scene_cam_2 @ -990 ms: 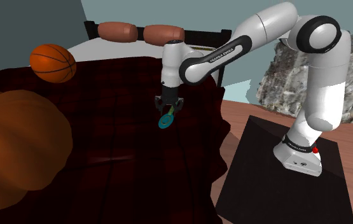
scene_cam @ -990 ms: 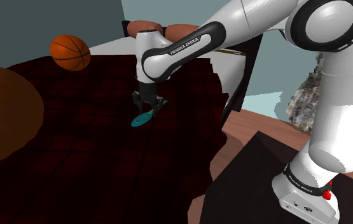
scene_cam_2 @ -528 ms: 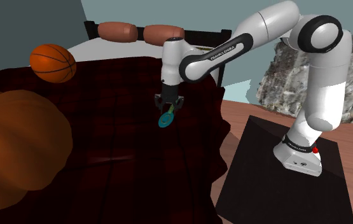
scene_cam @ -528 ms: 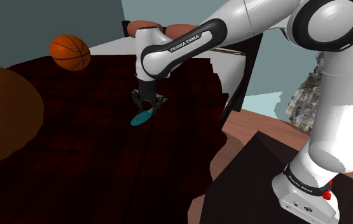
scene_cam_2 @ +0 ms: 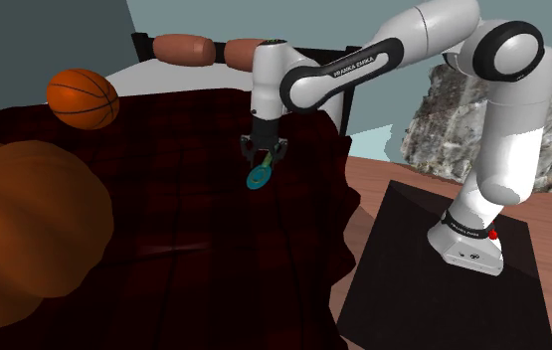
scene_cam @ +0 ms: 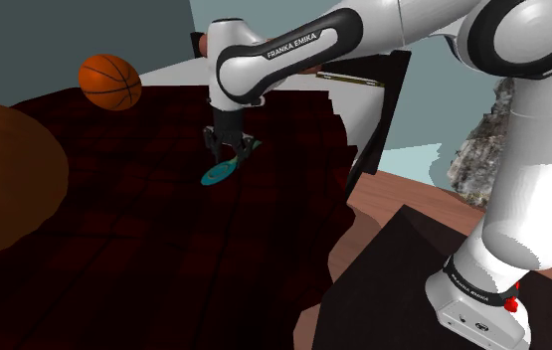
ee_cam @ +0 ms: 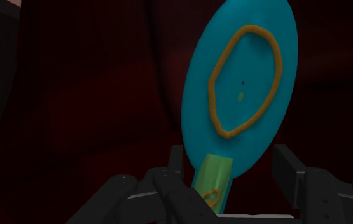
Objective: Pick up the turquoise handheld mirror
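Observation:
The turquoise handheld mirror (ee_cam: 242,89) is an oval with an orange ring on its face and a green handle (ee_cam: 212,178). My black gripper (ee_cam: 231,162) is shut on it at the handle end, so the oval head points away from the hand. In the shoulder view the mirror (scene_cam: 219,175) hangs tilted from the gripper (scene_cam: 229,151), a little above the dark red bedspread (scene_cam: 144,239). The second exterior view has the mirror (scene_cam_2: 258,178) below the gripper (scene_cam_2: 263,157), above the middle of the bed.
A basketball (scene_cam: 110,82) lies at the bed's far corner. A large orange pumpkin (scene_cam_2: 25,229) sits on the bed at the second exterior view's left. Brown pillows (scene_cam_2: 189,48) line the headboard. The black stand (scene_cam_2: 443,298) sits on a wooden floor beside the bed.
The arm has risen and carried the mirror up off the bedspread; the grip on the handle is unchanged.

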Controlling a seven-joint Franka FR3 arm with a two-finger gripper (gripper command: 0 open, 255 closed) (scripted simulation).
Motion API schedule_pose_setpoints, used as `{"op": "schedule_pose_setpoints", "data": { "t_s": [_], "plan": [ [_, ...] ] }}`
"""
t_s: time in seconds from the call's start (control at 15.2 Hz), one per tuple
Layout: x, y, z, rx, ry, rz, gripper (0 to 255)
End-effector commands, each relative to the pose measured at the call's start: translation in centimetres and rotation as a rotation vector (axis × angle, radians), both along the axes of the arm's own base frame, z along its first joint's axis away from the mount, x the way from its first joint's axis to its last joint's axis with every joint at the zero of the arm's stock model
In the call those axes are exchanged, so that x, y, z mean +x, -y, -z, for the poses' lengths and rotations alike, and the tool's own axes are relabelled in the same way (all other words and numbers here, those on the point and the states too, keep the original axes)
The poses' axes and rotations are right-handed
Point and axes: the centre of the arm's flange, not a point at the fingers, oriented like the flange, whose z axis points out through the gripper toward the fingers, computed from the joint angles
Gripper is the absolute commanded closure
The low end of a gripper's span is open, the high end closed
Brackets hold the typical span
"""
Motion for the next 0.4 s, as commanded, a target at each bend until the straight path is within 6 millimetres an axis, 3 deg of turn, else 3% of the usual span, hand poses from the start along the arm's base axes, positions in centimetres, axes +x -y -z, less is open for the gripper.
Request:
{"op": "schedule_pose_setpoints", "data": {
  "t_s": [0.0,0.33],
  "plan": [
    [0.0,0.1,-1.1,0.000,0.000,0.000,255],
    [0.0,0.1,-2.7,0.000,0.000,0.000,255]
  ]
}}
